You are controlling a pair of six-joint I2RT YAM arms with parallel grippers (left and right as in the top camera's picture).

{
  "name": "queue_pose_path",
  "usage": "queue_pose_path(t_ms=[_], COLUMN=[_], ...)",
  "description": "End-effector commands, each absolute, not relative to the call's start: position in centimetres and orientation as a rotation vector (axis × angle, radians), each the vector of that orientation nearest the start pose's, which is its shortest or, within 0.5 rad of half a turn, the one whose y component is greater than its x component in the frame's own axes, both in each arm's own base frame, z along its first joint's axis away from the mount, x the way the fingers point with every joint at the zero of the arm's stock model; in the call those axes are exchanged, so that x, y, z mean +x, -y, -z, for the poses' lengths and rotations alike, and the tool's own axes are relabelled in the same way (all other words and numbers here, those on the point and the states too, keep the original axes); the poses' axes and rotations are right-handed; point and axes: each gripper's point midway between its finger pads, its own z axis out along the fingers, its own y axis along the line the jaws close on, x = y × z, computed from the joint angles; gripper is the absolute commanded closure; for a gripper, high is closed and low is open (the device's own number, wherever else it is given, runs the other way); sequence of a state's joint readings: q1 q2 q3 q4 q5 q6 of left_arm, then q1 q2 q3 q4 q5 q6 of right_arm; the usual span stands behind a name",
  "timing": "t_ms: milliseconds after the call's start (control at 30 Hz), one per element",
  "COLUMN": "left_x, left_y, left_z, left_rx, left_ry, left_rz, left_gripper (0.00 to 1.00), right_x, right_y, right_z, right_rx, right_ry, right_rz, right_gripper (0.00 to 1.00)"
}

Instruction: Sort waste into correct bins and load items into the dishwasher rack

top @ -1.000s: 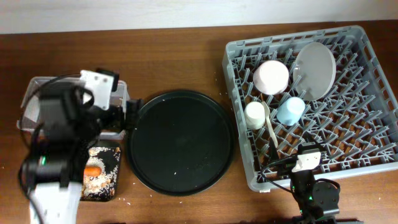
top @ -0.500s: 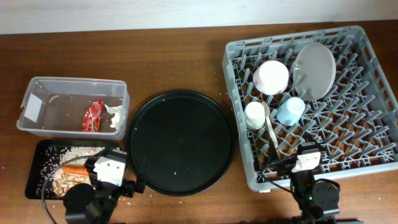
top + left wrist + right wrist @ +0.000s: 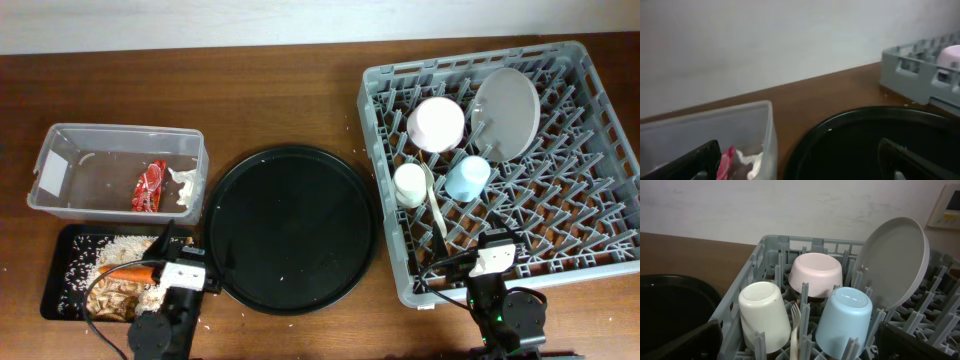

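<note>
The grey dishwasher rack (image 3: pixel 600 230) at the right holds a pink bowl (image 3: pixel 436 123), a pale plate (image 3: pixel 506 112) on edge, a cream cup (image 3: pixel 410 184), a light blue cup (image 3: pixel 467 178) and a white fork (image 3: pixel 436 208). I cannot make out the chopstick. The clear tub (image 3: pixel 90 160) holds the red wrapper (image 3: pixel 150 186) and white tissue (image 3: pixel 184 186). The shallow black tray (image 3: pixel 55 290) holds rice, brown scraps and the carrot (image 3: pixel 128 270). My left gripper (image 3: pixel 800 167) is open and empty, above the right edge of the shallow black tray, beside the round tray. My right gripper (image 3: pixel 800 347) is open and empty at the rack's front edge.
A large round black tray (image 3: pixel 290 228) lies between the bins and the rack, with a few grains on it. The cups in the rack stand close in front of the right gripper. The tub's right wall (image 3: pixel 771 135) is just ahead of the left gripper.
My left arm has drawn back from over the clear tub to the table's front edge, uncovering the tub and the black tray. The right arm has not moved.
</note>
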State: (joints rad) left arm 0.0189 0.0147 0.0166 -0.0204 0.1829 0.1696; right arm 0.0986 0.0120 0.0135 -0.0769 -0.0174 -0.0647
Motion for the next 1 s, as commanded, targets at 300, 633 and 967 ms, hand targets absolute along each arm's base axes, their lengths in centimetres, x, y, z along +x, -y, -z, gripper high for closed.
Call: queue_pose_path(t_ms=[300,633,967], left_x=[24.4,24.5,24.6], left_y=[-2.3,-1.4,-1.4], left_z=[-16.1,-15.8,-15.8], left_rx=[-0.165,-0.111,-0.111], left_ry=[-1.621,-1.639,-1.64], left_rz=[-0.081,-0.014,-0.014], left_gripper=[0.01,0.01,0.01], right_x=[24.5,24.5,24.5], right_y=[-2.6,-2.6,-2.6], right_z=[-15.6,-15.6,-15.6], right_rx=[-0.151,-0.151,-0.15], right_ry=[-1.64,-1.64,-1.64], right_rz=[-0.034,-0.034,-0.034], right_gripper=[0.01,0.01,0.01])
